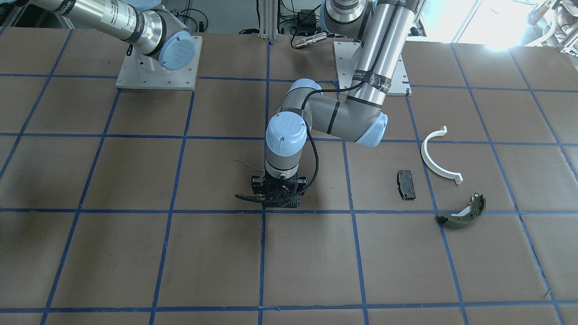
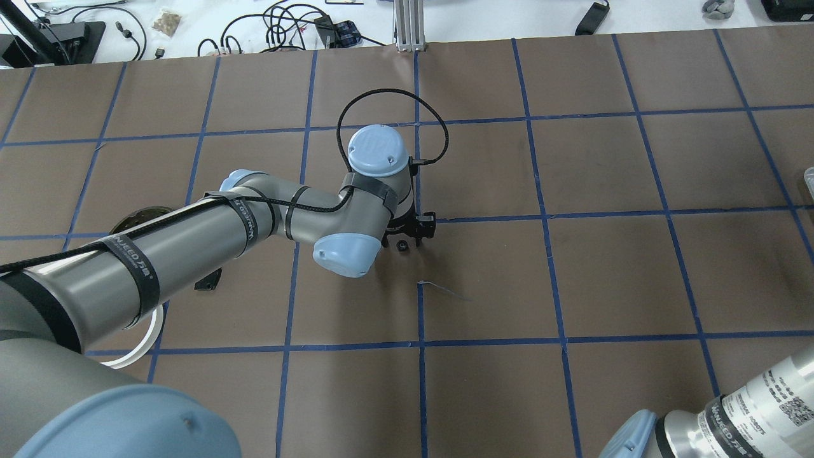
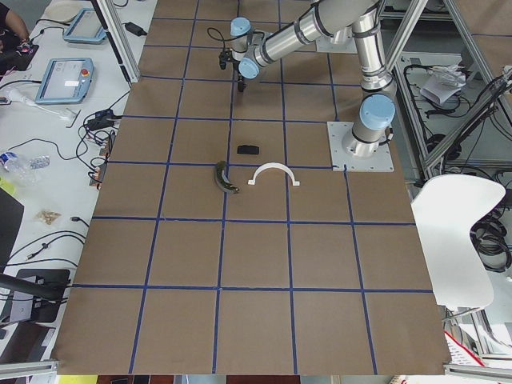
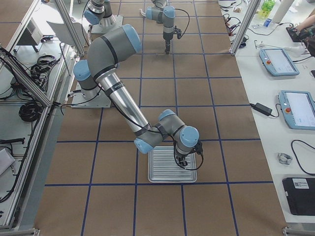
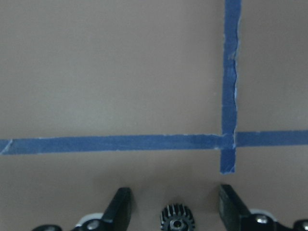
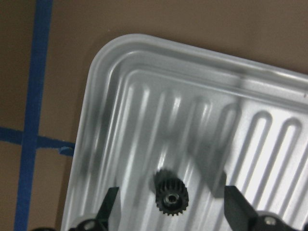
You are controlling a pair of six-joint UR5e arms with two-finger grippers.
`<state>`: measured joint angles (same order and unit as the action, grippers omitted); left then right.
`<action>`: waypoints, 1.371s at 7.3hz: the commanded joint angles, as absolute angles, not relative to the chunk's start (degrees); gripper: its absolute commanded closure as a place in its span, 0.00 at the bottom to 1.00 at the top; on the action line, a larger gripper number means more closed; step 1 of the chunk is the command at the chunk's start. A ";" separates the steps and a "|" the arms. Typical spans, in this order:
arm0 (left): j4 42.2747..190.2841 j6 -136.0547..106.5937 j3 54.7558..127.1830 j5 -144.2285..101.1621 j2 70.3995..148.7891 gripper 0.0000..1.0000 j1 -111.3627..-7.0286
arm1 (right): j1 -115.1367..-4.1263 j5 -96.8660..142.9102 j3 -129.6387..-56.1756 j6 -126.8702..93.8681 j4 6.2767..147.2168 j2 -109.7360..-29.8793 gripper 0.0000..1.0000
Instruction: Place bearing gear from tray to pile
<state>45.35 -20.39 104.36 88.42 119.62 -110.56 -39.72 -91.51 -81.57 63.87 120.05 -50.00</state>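
My left gripper [image 5: 174, 193] is open, low over the brown table beside a blue tape cross, and a small black bearing gear [image 5: 177, 222] lies between its fingers, touching neither. The overhead view shows this gear [image 2: 402, 245] just under the gripper [image 2: 410, 230]. My right gripper [image 6: 172, 191] is open over a silver ribbed tray [image 6: 144, 82], with a second black gear [image 6: 171, 195] between its fingers. The pile lies apart from the left gripper: a white half-ring [image 1: 440, 155], a black pad [image 1: 405, 184] and an olive brake shoe [image 1: 463, 212].
The tray [image 4: 172, 167] stands at the table's end on my right, under the right arm. Two grey base plates [image 1: 158, 67] sit at the table's robot side. The table is brown paper with a blue tape grid.
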 commanded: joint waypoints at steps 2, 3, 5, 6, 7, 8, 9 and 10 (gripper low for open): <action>46.67 -20.30 104.42 88.24 119.27 0.33 -110.65 | -39.73 -91.93 -81.74 63.81 120.06 -50.10 0.55; 46.76 -20.30 104.50 88.24 119.27 0.38 -110.57 | -39.73 -92.11 -81.48 63.72 119.88 -50.18 0.62; 46.76 -20.39 104.41 88.15 119.18 0.64 -110.57 | -39.73 -92.28 -81.48 63.81 119.97 -50.18 0.79; 46.76 -20.48 104.33 88.15 119.01 0.79 -110.57 | -39.73 -92.29 -81.47 63.81 119.88 -50.19 0.89; 46.76 -20.39 104.24 88.24 118.92 0.89 -110.39 | -39.81 -92.46 -81.39 63.72 119.62 -50.71 0.90; 46.76 -20.39 103.98 88.24 118.83 0.97 -110.30 | -40.34 -94.81 -81.39 63.63 119.10 -52.80 0.94; 46.67 -20.39 103.71 88.24 118.83 0.98 -110.30 | -41.39 -95.09 -82.00 62.68 118.74 -55.52 0.97; 47.28 -20.22 103.19 88.24 118.31 0.98 -110.04 | -44.27 -94.84 -82.35 59.62 116.30 -57.46 0.97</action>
